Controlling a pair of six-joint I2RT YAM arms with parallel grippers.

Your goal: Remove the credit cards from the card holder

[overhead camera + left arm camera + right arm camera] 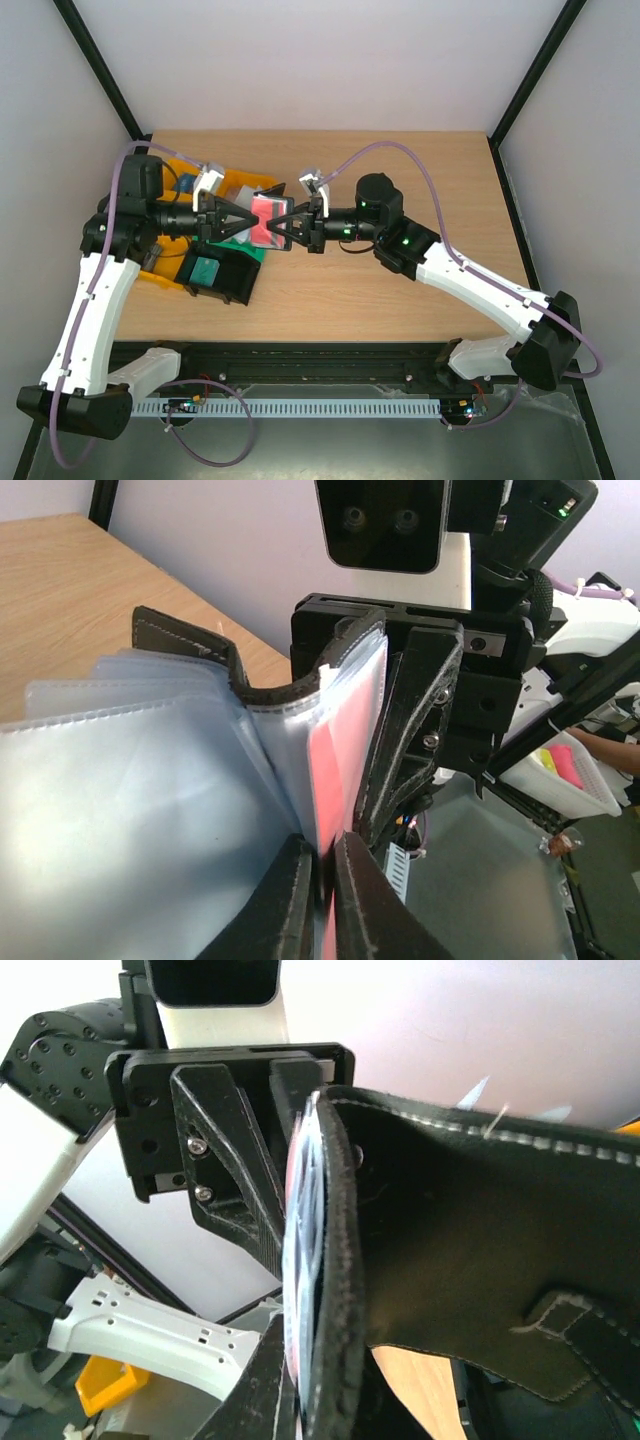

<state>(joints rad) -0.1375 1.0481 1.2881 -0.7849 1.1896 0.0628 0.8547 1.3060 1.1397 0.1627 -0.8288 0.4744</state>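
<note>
The card holder (190, 642), a black bifold with pale clear pockets (130, 780), hangs in the air between my two grippers. In the top view it is over the table's left middle (273, 191). My left gripper (325, 858) is shut on the edge of a red credit card (330, 770) that sits at the mouth of a clear pocket. The card shows red in the top view (264, 216). My right gripper (320, 1380) is shut on the holder's black cover (450, 1230) and pocket stack from the opposite side. The grippers face each other (250, 222) (287, 228), almost touching.
A black bin (236, 284) holding a teal block (205, 270) lies below the left gripper. A yellow tray (240, 181) with small items is behind it. The wooden table (400, 170) stretches to the right.
</note>
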